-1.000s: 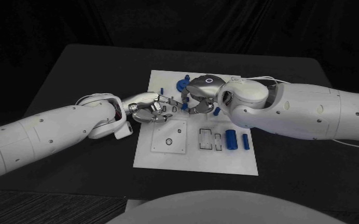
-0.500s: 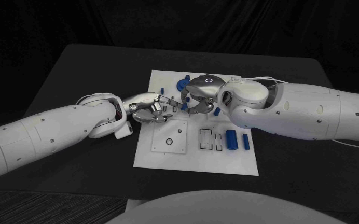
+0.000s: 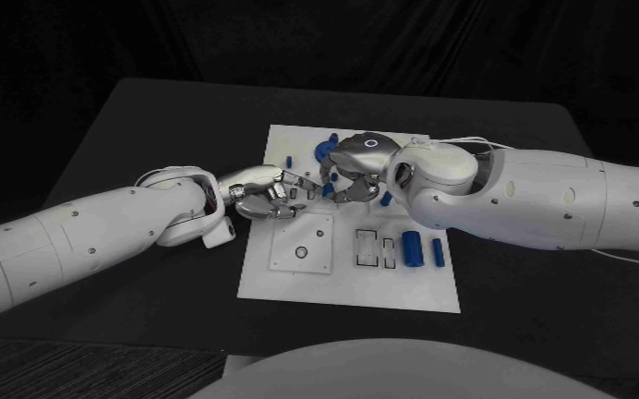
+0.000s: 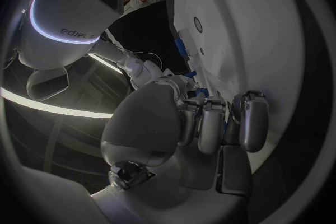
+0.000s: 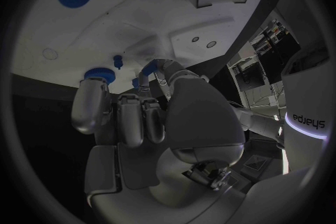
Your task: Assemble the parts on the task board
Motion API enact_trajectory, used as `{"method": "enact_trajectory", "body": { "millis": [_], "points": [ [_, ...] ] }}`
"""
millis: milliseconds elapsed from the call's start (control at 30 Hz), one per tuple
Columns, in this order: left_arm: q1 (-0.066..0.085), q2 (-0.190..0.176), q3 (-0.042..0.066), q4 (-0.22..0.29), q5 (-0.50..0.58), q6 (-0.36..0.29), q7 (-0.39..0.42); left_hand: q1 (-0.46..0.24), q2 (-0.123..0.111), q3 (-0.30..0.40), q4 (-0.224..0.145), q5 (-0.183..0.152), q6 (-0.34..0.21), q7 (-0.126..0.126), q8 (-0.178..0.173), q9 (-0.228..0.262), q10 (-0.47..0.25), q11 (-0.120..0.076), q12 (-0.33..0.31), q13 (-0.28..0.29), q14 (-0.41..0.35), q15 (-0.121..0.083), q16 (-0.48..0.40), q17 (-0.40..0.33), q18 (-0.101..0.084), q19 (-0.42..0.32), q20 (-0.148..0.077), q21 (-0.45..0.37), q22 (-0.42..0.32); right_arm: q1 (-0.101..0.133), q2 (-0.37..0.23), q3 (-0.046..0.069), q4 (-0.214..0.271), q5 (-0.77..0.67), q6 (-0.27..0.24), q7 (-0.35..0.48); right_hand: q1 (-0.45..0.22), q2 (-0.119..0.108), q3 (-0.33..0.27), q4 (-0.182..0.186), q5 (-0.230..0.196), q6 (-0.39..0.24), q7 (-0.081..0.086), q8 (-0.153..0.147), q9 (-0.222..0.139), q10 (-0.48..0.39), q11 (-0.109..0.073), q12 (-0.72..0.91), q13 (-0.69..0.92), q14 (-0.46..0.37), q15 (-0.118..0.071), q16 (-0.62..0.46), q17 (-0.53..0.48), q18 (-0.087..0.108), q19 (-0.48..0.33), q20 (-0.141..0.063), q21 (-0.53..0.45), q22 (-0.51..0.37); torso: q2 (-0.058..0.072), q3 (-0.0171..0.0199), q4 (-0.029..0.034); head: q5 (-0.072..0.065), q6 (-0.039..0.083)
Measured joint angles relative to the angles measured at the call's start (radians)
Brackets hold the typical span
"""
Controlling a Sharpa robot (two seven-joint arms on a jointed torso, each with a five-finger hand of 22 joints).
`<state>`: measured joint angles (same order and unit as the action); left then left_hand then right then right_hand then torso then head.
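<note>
The task board (image 3: pixel 349 270) is a flat white plate with a matte face, lying in the middle of the black counter (image 3: pixel 133 122). Its near half carries a raised square panel (image 3: pixel 302 243) with a small round hole, and beside that two narrow rectangular slots (image 3: pixel 367 247). Two smooth blue cylinders (image 3: pixel 413 248) lie just right of the slots, one thick and one thin. At the far edge of the board sits a round blue disc-shaped part (image 3: pixel 324 151), and a slim blue peg (image 3: pixel 288 162) stands near it.

Both arms have glossy white shells. The left hand (image 3: pixel 271 193), of silver metal with dark pads, reaches over the board's left middle with its fingers curled inward. The right hand (image 3: pixel 355 174) meets it from the other side, fingers bent down toward the same spot. A small blue piece (image 3: pixel 329 189) shows between the two hands, but whether either hand actually grips it I cannot tell.

In the right wrist view a blue knob (image 5: pixel 97 73) sits at the fingertips (image 5: pixel 89 105), and the lettering on my body's shell appears upside down, probably "sharpa".
</note>
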<state>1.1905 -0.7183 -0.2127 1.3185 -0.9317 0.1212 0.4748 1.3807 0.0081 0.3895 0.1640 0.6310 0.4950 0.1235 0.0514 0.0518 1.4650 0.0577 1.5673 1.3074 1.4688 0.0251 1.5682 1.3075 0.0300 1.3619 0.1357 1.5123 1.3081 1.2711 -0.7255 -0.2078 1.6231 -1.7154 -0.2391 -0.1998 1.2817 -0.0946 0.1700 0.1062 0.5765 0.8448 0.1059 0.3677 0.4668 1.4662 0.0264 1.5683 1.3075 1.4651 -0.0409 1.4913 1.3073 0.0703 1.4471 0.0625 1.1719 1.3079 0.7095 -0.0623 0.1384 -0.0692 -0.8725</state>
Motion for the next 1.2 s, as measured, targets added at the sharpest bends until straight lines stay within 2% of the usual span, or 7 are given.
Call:
{"method": "enact_trajectory", "body": {
  "millis": [700, 1200],
  "points": [
    [-0.003, 0.002, 0.0, -0.003, 0.0, 0.006, -0.003, 0.0, 0.0, 0.0, 0.0, 0.0, 0.0, 0.0, 0.0, 0.001, 0.0, 0.0, 0.0, 0.0, 0.0, 0.0, 0.0, 0.0, 0.0, -0.004, -0.004, 0.0, 0.0, 0.0, 0.004, 0.0, 0.002, 0.0, -0.008, 0.013, 0.0, 0.0, 0.002, 0.002, 0.0, 0.003, -0.003, -0.001, 0.002, 0.0, 0.0, 0.0, 0.0, 0.0, 0.0, -0.008, 0.0, 0.0, 0.0, 0.0, -0.01, 0.0, 0.0, 0.0011, -0.0003, -0.002, 0.0],
    [-0.004, 0.003, 0.001, -0.004, 0.0, 0.008, -0.003, 0.0, 0.0, 0.0, 0.0, 0.0, 0.016, 0.005, 0.0, 0.003, 0.0, 0.0, 0.0, 0.0, 0.0, 0.0, 0.0, 0.0, 0.0, -0.004, -0.004, 0.0, 0.0, 0.0, 0.006, 0.0, -0.002, 0.0, -0.004, 0.013, 0.0, 0.0, 0.006, 0.0, 0.0, 0.006, -0.006, -0.001, 0.005, 0.0, 0.0, 0.0, 0.0, 0.0, 0.0, -0.012, 0.0, 0.0, -0.007, 0.0, -0.016, 0.0, 0.0, 0.0, -0.0008, 0.0, 0.0]
  ]
}}
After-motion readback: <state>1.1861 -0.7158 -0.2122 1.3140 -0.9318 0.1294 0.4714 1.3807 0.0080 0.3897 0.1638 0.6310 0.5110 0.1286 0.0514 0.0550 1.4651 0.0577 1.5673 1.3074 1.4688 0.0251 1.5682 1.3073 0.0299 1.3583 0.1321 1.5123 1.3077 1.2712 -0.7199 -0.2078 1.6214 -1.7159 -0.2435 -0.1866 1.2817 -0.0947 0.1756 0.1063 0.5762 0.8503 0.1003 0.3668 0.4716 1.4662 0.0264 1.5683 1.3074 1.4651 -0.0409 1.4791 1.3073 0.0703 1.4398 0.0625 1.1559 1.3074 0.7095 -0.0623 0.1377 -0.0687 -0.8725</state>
